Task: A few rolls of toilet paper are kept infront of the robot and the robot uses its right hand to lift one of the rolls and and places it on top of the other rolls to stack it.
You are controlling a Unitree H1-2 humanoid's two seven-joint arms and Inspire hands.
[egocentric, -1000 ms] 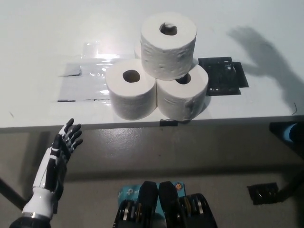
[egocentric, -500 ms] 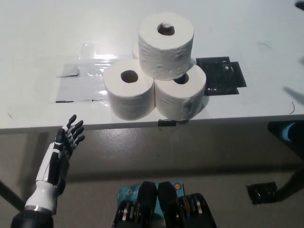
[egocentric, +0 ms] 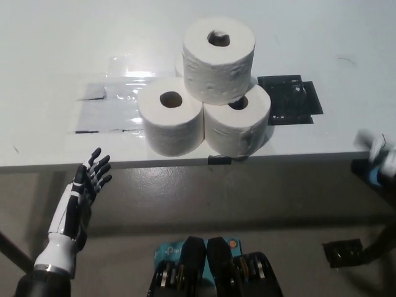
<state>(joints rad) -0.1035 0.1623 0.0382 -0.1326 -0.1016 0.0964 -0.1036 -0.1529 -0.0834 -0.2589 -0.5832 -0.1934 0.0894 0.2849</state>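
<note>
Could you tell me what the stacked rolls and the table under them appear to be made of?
The rolls look like soft white embossed tissue paper wound on cardboard cores. The table seems a smooth, slightly glossy white laminate, judging by the glare.

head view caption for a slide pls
One toilet roll stacked atop the other rolls on the white table; left hand open below.

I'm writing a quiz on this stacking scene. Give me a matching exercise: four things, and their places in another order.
Things:
1. top roll
2. left roll
3. black patch
4. left hand

Places:
A. below the table's front edge, fingers apart
B. flat on the table, right of the rolls
C. resting on the lower rolls
D. on the table, beside the clear tape

Pairs: 1-C, 2-D, 3-B, 4-A
</note>
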